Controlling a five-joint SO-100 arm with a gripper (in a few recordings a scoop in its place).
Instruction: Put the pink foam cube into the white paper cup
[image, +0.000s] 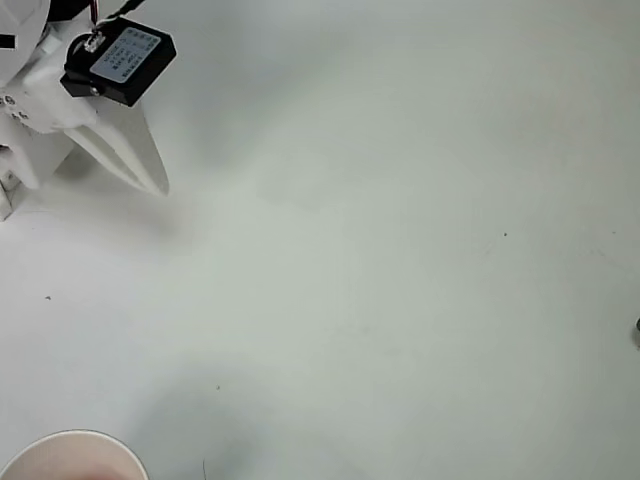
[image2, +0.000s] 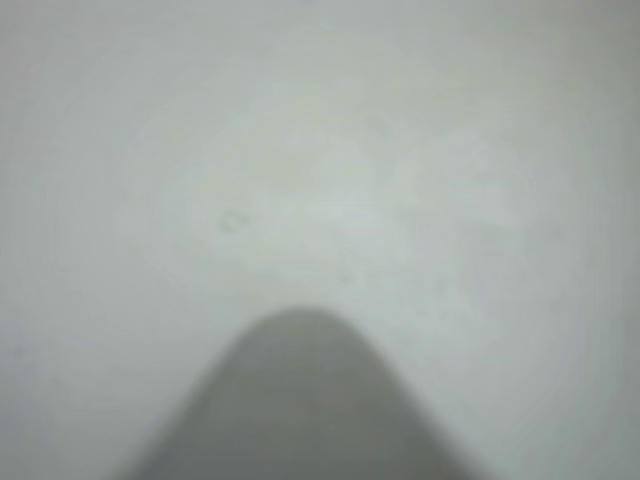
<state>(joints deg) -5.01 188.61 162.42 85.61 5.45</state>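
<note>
- In the overhead view the white arm sits at the top left corner, its fingers (image: 150, 185) pointing down and to the right over the bench (image: 400, 250).
- The two white fingers lie tapered together, their tips all but meeting, with nothing between them.
- A black box with a pale label (image: 120, 60) rides on the arm just behind the fingers.
- The cup (image: 75, 455) stands at the bottom left edge of the overhead view, well below the fingertips and a little to their left; part of its rim and pinkish-white inside show.
- I cannot tell whether the cube is in the cup.
- The wrist view is blurred: a grey rounded finger (image2: 300, 400) rises from the bottom edge over bare pale bench.
</note>
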